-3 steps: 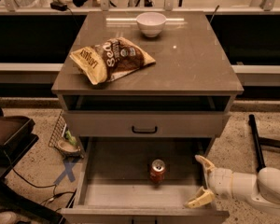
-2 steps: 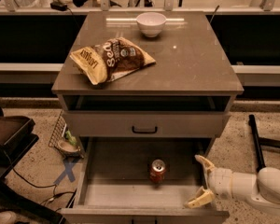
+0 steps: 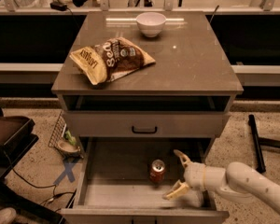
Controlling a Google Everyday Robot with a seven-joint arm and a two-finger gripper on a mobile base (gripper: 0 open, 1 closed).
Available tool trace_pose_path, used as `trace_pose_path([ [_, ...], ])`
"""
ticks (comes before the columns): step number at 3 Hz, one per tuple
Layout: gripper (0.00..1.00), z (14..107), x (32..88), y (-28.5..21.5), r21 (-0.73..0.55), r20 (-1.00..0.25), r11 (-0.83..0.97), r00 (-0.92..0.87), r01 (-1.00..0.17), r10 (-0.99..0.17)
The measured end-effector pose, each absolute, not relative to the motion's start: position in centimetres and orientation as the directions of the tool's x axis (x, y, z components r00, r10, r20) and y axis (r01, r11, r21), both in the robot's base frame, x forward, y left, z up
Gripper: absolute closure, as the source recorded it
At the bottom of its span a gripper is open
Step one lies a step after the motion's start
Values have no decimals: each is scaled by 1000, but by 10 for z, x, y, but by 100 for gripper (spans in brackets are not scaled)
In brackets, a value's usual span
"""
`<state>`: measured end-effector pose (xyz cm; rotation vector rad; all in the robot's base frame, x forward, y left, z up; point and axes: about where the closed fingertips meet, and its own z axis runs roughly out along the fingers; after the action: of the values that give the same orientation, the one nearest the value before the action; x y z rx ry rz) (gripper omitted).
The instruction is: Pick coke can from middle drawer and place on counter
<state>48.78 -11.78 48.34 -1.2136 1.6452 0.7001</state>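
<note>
The coke can (image 3: 157, 171) is a small red can with a silver top, standing upright on the grey floor of the open middle drawer (image 3: 116, 192), near its middle. My gripper (image 3: 177, 175) is inside the drawer, just right of the can and apart from it, with its two pale fingers spread open and empty. The white arm reaches in from the lower right. The counter (image 3: 196, 59) is the glossy grey-brown top of the cabinet.
A yellow-brown chip bag (image 3: 111, 59) lies on the counter's left half. A white bowl (image 3: 150, 23) stands at its back edge. A shut drawer front with a black handle (image 3: 144, 130) sits above the open drawer. Clutter and cables lie on the floor at left.
The gripper has moved left inside the drawer, closer to the can. The can, bag and bowl have not moved.
</note>
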Motion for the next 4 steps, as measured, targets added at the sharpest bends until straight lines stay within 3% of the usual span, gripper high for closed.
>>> trace_pose_path([
  [1, 0, 464, 507, -95, -100, -931, 323, -26, -941, -363],
  [2, 18, 445, 521, -75, -105, -934, 301, -9, -948, -356],
  [4, 64, 444, 521, -70, -102, -936, 294, -8, -950, -352],
])
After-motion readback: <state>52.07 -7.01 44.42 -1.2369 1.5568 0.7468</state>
